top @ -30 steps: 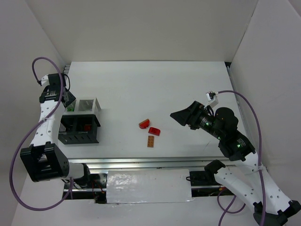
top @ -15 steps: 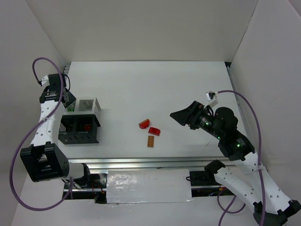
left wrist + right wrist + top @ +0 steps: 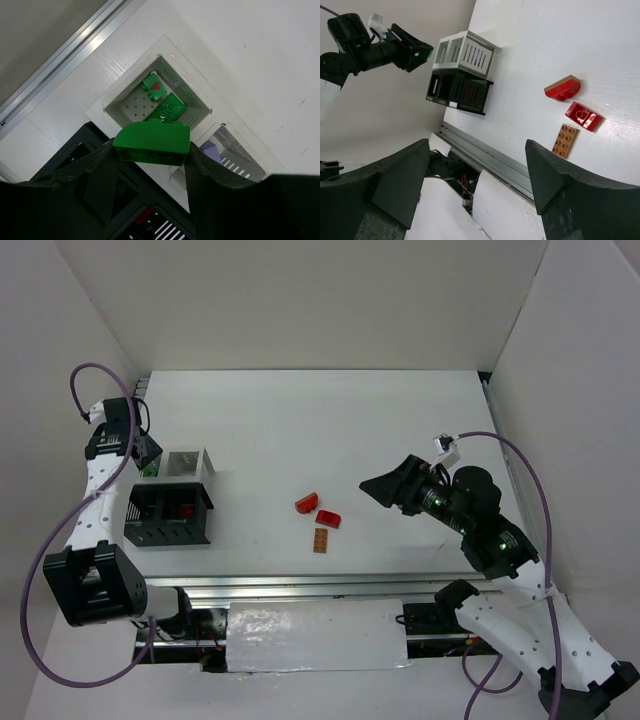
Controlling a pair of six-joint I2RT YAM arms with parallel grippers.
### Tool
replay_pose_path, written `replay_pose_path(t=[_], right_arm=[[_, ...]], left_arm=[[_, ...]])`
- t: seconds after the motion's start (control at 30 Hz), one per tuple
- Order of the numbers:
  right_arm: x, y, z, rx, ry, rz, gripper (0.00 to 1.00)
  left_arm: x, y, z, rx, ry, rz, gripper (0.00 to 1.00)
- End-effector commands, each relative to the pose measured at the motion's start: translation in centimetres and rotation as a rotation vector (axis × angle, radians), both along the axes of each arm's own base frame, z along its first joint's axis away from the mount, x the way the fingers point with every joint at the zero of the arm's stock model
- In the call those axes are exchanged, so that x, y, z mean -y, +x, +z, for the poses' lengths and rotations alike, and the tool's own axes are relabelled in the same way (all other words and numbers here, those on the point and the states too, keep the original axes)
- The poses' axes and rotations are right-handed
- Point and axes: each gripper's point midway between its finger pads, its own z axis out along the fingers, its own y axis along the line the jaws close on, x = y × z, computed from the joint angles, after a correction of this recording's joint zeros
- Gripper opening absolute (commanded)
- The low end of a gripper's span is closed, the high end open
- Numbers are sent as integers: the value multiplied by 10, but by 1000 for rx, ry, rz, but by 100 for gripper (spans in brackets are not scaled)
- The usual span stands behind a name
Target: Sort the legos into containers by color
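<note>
On your bench (image 3: 300,410), item one: the containers, a tight cluster of four small bins by the left edge, toward the near-left corner, two pale ones on the far side and two black bins (image 3: 165,528) on the near side. The white bin (image 3: 117,107) holds two green legos (image 3: 170,107). The translucent bin (image 3: 240,159) beside it holds a lavender piece (image 3: 209,148), and one black bin shows a red brick (image 3: 186,508). Item two: your left gripper (image 3: 148,452), poised over the white bin, fingers clamped on a green curved brick (image 3: 151,144). Item three: three loose legos near the middle of the bench, toward its near edge. These are a red rounded brick (image 3: 562,88), a red sloped brick (image 3: 583,116) just beside it, and an orange-brown plate (image 3: 565,141) nearest the edge. Item four: your right gripper (image 3: 477,145), to the right of those three and apart from them, jaws spread wide with nothing between them.
</note>
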Motion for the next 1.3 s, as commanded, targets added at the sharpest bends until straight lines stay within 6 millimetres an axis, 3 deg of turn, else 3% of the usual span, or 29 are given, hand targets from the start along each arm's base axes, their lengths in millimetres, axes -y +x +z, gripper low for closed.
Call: replay_pose_path(t=[0.0, 0.3, 0.43, 0.67, 0.77, 0.93, 1.13, 1.23, 1.27], right_arm=[[0, -1, 6, 46, 5, 11, 84], [-8, -1, 3, 38, 16, 50, 84], [-10, 0, -1, 33, 19, 60, 84], [-11, 0, -2, 38, 2, 75, 84], [-12, -1, -3, 40, 1, 80, 84], [-14, -1, -2, 41, -4, 98, 84], [-13, 0, -3, 41, -20, 92, 84], [-6, 11, -12, 23, -63, 31, 84], [-3, 14, -21, -7, -91, 7, 84]], left_arm=[[-1, 3, 4, 24, 7, -21, 0], [1, 12, -11, -26, -11, -51, 0], [4, 17, -15, -31, -30, -77, 15], [0, 12, -15, -39, -17, -40, 31], [-2, 8, -11, -35, -4, -20, 46], [-5, 5, -8, -34, 3, 2, 83], [-4, 4, 7, 18, 18, -14, 90], [7, 6, 21, 66, 20, -93, 93], [13, 8, 40, 142, 37, -128, 94]])
